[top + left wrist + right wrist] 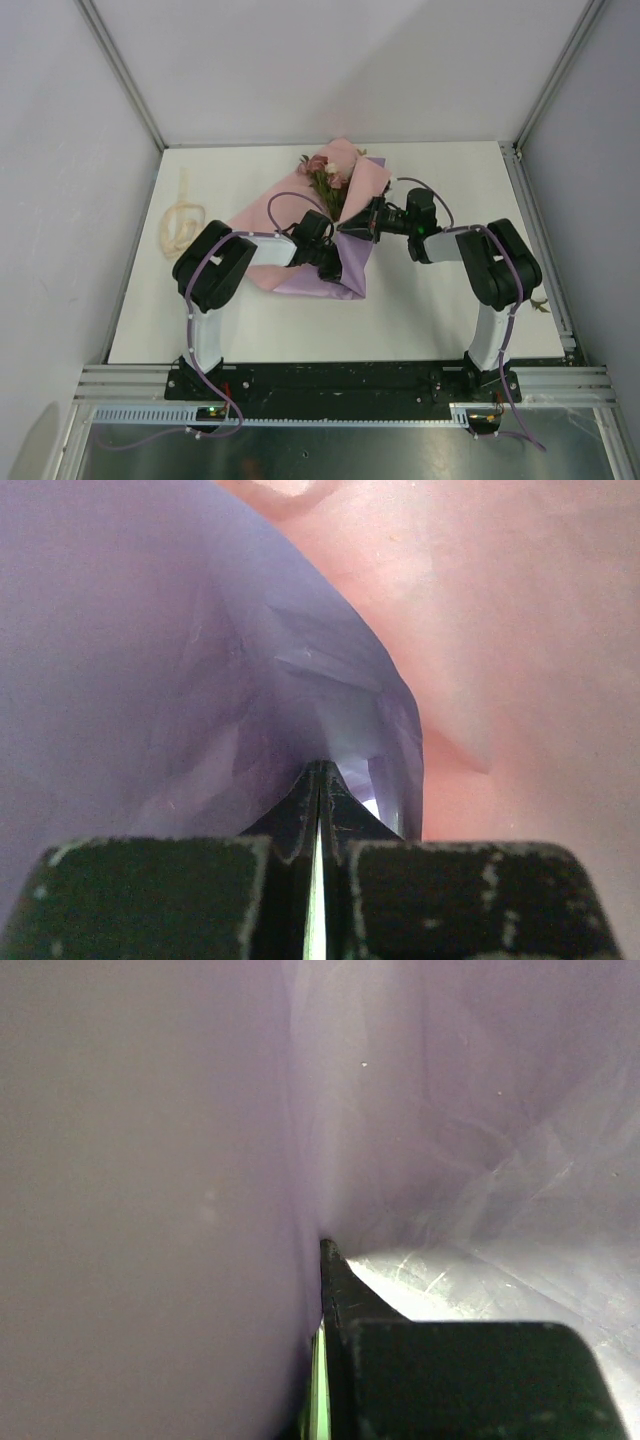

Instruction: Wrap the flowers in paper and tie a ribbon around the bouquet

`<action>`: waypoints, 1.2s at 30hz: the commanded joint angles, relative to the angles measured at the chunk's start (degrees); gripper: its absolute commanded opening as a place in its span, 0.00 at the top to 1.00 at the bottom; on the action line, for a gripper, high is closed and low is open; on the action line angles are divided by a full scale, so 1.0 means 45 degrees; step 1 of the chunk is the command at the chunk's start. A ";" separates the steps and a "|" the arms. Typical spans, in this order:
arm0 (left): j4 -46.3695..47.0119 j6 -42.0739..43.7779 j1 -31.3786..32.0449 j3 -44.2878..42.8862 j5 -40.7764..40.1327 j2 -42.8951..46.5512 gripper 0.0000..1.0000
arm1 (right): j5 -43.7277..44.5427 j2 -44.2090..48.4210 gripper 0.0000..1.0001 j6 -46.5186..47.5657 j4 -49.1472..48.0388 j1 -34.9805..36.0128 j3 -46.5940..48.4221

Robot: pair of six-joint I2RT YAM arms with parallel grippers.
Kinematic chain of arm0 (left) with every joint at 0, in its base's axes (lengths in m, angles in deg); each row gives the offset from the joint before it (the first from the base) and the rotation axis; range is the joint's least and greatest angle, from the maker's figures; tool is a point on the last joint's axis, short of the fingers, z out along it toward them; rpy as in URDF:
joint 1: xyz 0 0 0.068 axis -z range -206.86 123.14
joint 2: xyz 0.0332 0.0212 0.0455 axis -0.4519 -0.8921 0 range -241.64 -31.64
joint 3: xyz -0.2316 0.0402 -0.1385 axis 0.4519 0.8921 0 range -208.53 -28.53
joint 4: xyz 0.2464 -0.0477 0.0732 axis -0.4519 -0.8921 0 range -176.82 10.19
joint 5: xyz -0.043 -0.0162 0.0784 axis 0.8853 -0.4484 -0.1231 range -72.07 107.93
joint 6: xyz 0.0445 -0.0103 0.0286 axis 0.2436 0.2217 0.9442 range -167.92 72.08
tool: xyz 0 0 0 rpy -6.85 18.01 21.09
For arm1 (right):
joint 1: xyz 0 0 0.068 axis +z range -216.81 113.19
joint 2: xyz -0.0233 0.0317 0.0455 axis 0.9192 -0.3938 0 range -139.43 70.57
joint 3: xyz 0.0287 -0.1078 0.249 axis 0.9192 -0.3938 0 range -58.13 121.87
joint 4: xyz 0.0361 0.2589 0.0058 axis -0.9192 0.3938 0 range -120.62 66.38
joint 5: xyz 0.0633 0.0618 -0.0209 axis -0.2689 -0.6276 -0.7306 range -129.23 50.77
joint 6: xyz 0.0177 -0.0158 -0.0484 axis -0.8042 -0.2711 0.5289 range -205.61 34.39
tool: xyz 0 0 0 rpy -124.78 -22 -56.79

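The paper lies near the middle of the white table, partly folded up around the flowers. Its pink face shows at the left and at the far corner behind the flower heads, and its lilac face shows on the folded part at the near side. The flowers rest at the far end of the paper, pale pink and dark red heads pointing away from the arms, green stems running back under the fold. The ribbon lies in a loose heap near the left edge of the table, well apart from the paper.

Both arms reach in over the near half of the paper. The left gripper sits on the lilac fold; in its wrist view its fingers are pressed together, and a crumpled lilac ridge of paper runs right into their tips, so it is pinching the paper. The right gripper meets the paper's edge just below the stems. In its wrist view lilac paper drapes over one side and gathers at the closed tips, pinched there too
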 commanded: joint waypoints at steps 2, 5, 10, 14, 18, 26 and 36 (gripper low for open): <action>-0.0587 0.0861 -0.0166 0.0747 -0.1665 -0.0550 1.00 | -0.0141 0.0163 1.00 0.0719 0.0221 -0.0281 0.0159; 0.0080 0.0501 -0.0277 0.1027 -0.1306 0.0145 1.00 | -0.0172 0.0150 1.00 0.1017 0.0449 -0.0388 0.0102; 0.0961 -0.0056 -0.0300 0.1191 -0.0870 0.1308 0.93 | -0.0160 0.0081 1.00 0.1295 0.0589 -0.0436 0.0046; 0.1238 -0.0449 -0.0338 0.1161 -0.0538 0.1984 0.86 | -0.0170 0.0061 1.00 0.1494 0.0714 -0.0437 0.0002; 0.1265 -0.0700 -0.0423 0.1324 -0.0103 0.2616 0.77 | -0.0160 0.0096 1.00 0.1645 0.0844 -0.0465 -0.0069; -0.0368 0.0226 -0.1340 0.1845 0.0005 0.4536 0.54 | -0.0143 0.0183 1.00 0.1837 0.0960 -0.0463 -0.0219; -0.4682 0.4181 -0.4498 0.2323 -0.1054 0.5758 0.24 | 0.0034 0.0221 1.00 0.1860 0.0927 -0.0362 -0.0216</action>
